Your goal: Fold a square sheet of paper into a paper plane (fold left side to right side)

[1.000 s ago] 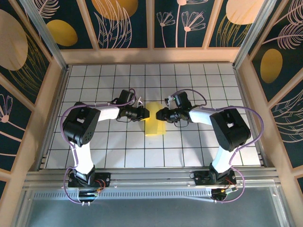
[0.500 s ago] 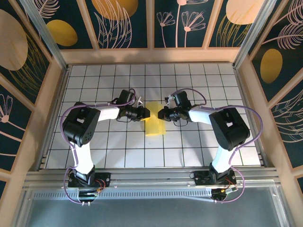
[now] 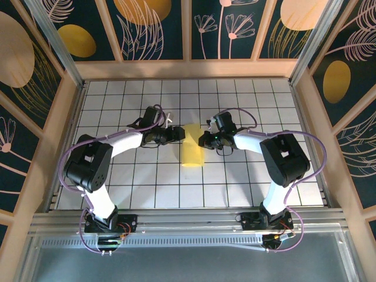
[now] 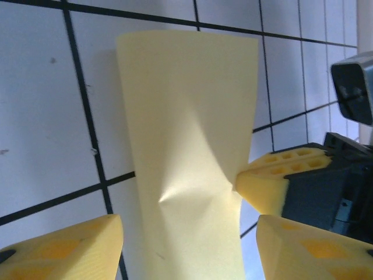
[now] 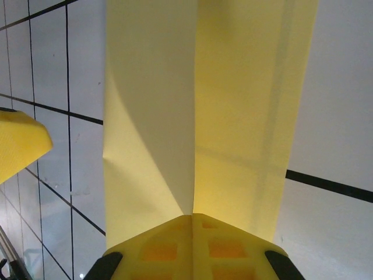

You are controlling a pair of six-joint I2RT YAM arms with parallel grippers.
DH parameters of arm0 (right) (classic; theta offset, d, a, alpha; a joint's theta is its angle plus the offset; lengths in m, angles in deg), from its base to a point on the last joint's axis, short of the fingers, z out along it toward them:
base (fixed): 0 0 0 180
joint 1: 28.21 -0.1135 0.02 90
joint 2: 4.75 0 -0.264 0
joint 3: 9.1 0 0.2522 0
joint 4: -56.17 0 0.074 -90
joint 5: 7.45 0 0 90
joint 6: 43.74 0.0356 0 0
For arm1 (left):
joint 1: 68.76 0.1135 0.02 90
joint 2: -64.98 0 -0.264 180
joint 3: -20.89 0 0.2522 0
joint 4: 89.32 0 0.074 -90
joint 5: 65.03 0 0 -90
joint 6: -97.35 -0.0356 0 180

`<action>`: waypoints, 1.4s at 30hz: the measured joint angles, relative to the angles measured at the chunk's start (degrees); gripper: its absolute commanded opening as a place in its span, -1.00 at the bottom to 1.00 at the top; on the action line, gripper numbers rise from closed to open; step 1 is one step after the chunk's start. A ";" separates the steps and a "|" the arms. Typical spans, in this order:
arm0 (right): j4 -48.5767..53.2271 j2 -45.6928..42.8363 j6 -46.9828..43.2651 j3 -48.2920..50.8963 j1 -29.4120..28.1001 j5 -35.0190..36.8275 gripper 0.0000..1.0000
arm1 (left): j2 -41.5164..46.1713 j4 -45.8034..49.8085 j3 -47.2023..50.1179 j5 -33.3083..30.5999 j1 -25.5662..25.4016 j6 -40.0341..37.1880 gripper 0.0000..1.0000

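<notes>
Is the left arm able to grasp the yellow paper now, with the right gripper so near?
Probably yes: the left gripper is open with the square sheet of paper between its fingers. The right gripper, shut on one edge, leaves little room.

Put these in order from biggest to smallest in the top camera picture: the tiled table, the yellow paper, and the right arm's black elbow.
1. tiled table, by far.
2. right arm's black elbow, though it likely sits nearer the camera, which swells it.
3. yellow paper, a narrow folded strip.
</notes>
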 measured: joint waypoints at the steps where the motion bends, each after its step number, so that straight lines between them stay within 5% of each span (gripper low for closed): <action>1: 0.17 0.02 -0.09 -0.13 0.00 0.50 -1.00 | -0.11 0.26 0.04 -0.20 0.00 0.02 0.25; 15: 2.93 0.46 -1.18 -1.11 0.00 3.82 -1.00 | -6.73 0.26 -0.72 -0.68 -2.69 1.33 0.27; 24: 3.32 0.57 -1.36 -1.14 0.00 4.17 -1.00 | -8.46 1.73 -2.91 -1.73 -2.73 2.84 0.06; 37: 5.03 0.42 -2.49 -1.14 0.33 6.32 -0.29 | -10.08 8.28 -6.93 -8.24 -4.55 3.96 -0.13; 42: 6.93 -2.38 -2.91 -1.11 2.08 8.57 -0.23 | -10.73 10.91 -8.76 -10.49 -5.40 3.93 -0.12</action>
